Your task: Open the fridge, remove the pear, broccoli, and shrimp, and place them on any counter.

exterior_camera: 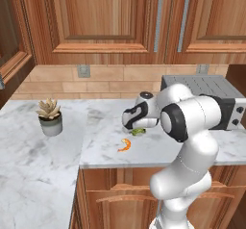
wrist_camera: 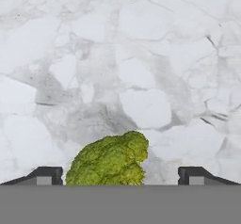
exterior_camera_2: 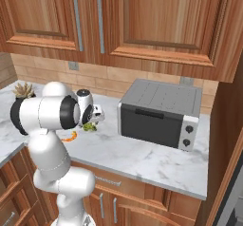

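The broccoli (wrist_camera: 110,161) is set on the counter (wrist_camera: 141,53); the end effector (wrist_camera: 120,176), spread wide, should be lifted straight up, clear of the shrimp (exterior_camera: 125,145).

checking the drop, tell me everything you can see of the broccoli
The broccoli is a small, bumpy, yellow-green floret with a leafy, organic look. It lies on the white, grey-veined marble counter, between the spread fingertips of the open gripper, with a gap on each side, so nothing grips it. In the left base view it peeks out under the hand, beside the orange shrimp.
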Available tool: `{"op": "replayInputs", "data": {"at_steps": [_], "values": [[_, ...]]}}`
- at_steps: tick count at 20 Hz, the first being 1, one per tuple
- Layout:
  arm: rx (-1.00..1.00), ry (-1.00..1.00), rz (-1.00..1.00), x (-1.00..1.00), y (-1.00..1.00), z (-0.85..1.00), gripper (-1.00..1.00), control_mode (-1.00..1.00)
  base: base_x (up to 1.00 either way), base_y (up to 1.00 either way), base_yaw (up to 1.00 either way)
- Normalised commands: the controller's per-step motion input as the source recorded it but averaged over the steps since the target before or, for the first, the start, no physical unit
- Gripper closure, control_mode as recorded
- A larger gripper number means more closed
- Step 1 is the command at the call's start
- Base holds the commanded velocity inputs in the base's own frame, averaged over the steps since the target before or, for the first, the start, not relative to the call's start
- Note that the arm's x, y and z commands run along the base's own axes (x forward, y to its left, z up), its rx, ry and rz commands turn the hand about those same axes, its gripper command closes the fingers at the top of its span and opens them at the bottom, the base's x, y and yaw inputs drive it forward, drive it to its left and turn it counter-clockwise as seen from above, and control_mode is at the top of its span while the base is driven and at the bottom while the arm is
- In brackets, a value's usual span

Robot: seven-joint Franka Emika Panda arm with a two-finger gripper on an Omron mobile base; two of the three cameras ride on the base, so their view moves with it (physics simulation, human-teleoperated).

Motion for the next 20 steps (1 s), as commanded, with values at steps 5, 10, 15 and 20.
{"op": "replayInputs", "data": {"at_steps": [5,10,15,20], "values": [[0.00,-0.17,-0.06,-0.43,-0.05,0.54,-1.00,-1.00,0.00,0.00,0.00],[0.01,-0.08,-0.11,-0.41,0.00,0.82,-1.00,-1.00,0.00,0.00,0.00],[0.07,0.00,-0.12,-0.52,-0.01,1.00,-1.00,-1.00,0.00,0.00,0.00],[0.12,0.00,-0.18,-0.73,-0.09,1.00,-1.00,-1.00,0.00,0.00,0.00]]}}
